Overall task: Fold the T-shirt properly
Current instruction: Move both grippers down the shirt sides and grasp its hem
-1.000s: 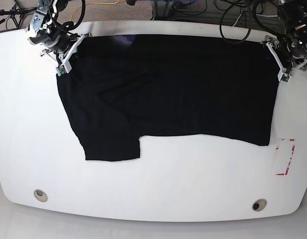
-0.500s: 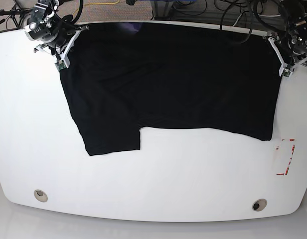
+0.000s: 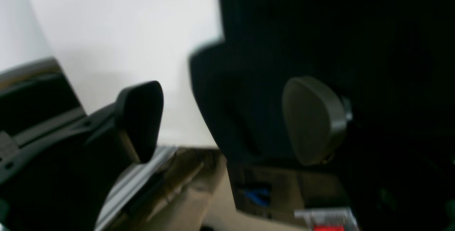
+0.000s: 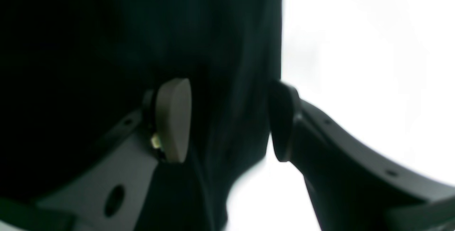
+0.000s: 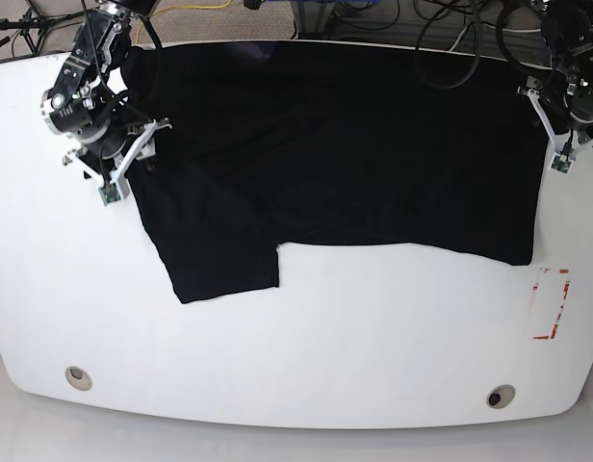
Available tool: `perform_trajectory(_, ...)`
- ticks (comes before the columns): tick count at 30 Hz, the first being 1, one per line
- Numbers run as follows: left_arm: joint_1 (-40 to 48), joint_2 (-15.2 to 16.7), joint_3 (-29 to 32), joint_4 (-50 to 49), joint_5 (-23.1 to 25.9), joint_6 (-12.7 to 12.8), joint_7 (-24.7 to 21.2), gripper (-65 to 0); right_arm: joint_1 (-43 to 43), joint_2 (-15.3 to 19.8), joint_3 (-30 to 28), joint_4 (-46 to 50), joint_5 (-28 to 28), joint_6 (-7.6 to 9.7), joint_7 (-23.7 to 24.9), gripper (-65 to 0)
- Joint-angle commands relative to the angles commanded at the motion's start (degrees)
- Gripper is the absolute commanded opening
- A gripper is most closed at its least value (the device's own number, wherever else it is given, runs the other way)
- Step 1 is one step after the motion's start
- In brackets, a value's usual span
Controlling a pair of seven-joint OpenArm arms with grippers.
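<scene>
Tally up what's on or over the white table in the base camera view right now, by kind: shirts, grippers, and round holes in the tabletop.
T-shirts: 1, black
Grippers: 2, the left gripper and the right gripper
Round holes: 2, front left and front right
Total: 5

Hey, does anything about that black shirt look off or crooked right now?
Slightly. The T-shirt lies askew: its near edge is uneven, hanging lower at the base view's left than in the middle. No spill or damage shows.

one black T-shirt (image 5: 354, 164), two claws (image 5: 123, 168), two round table holes (image 5: 78, 378), one white table (image 5: 296, 356)
</scene>
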Motion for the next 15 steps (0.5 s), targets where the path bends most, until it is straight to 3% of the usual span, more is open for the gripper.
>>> perform_trajectory(15, -8.00, 0.09, -5.27, 0.09, 0.00, 0.00, 0.00, -13.3, 16.18, 4.22, 0.18, -28.66, 0.00, 0.00, 11.43, -31.4)
